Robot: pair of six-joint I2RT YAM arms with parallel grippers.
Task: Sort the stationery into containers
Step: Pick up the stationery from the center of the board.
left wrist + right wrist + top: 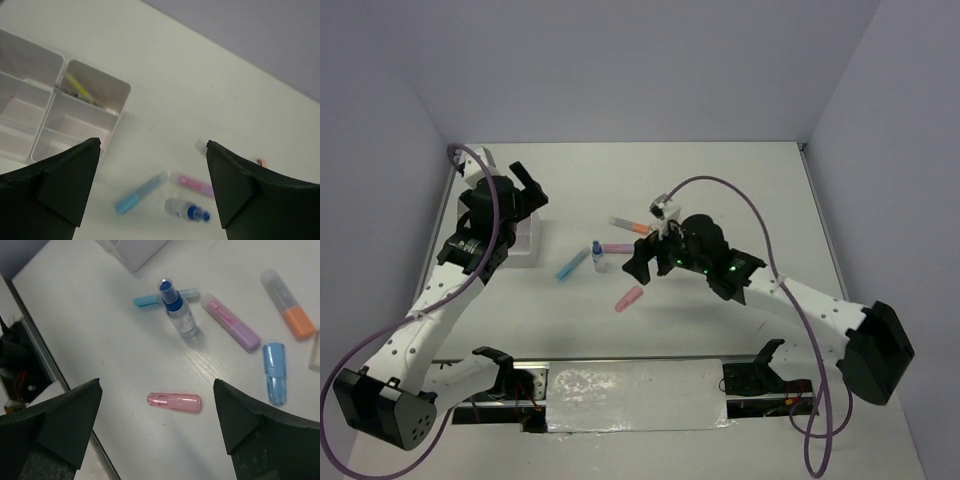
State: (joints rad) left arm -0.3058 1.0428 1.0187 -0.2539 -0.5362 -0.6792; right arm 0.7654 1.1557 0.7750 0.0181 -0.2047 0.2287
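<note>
Both sets of jaws are found spread, with nothing grasped. The left gripper (152,144) is held near the white six-compartment organizer (123,100), in which a yellow pen (77,86) is lodged. The right gripper (157,384) is positioned over a pink cap (174,402). A blue-capped bottle (177,310), blue marker (140,192), pink highlighter (230,322) and orange-tipped marker (289,304) are left loose on the table (100,315). The highlighter's print is recorded as unreadable.

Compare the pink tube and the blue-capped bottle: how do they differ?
The pink tube is pink all over; the bottle is clear with a blue cap. The tube is evenly rounded; the bottle narrows at its cap. The tube lies alone; the bottle sits beside a blue marker. Both are see-through.
</note>
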